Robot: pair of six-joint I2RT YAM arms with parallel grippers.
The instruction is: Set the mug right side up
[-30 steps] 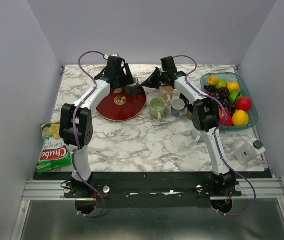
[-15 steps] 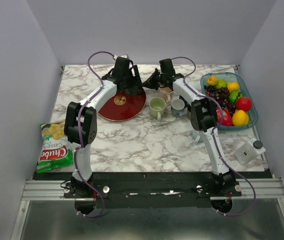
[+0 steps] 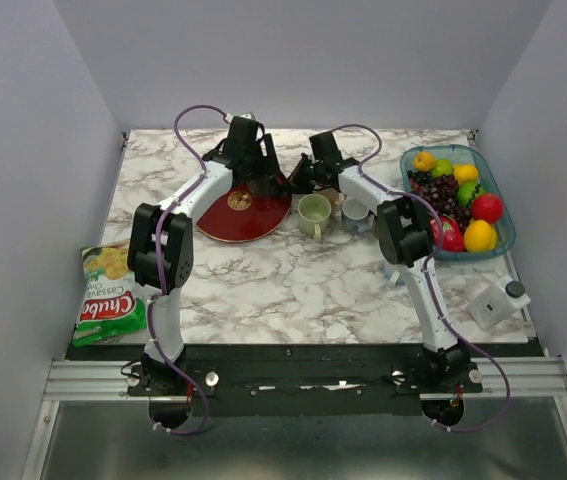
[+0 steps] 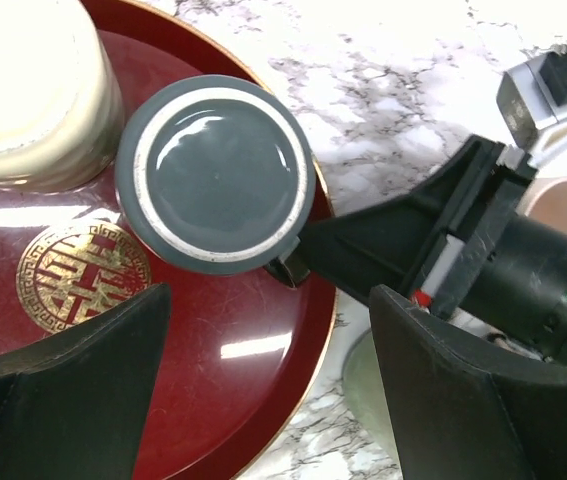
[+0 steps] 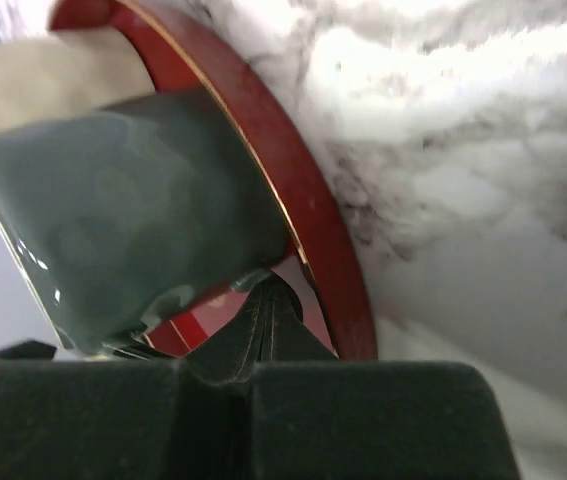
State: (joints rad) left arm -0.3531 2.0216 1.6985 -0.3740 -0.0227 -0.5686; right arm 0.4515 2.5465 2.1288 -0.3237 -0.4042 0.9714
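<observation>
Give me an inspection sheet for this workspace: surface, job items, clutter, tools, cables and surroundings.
Surface: white marble-pattern table, no spills seen.
Job's things: dark grey glazed mug, upside down on the round red plate with a gold emblem.
Clutter: cream vessel on that plate; pale green mug; clear blue fruit tray; green chips bag at the left edge.
Tools: left tool open above the plate; right tool shut, tips at the mug's side.
Cables: purple cables loop off both arms, no snag seen.
Surroundings: pale plain walls on three sides.
</observation>
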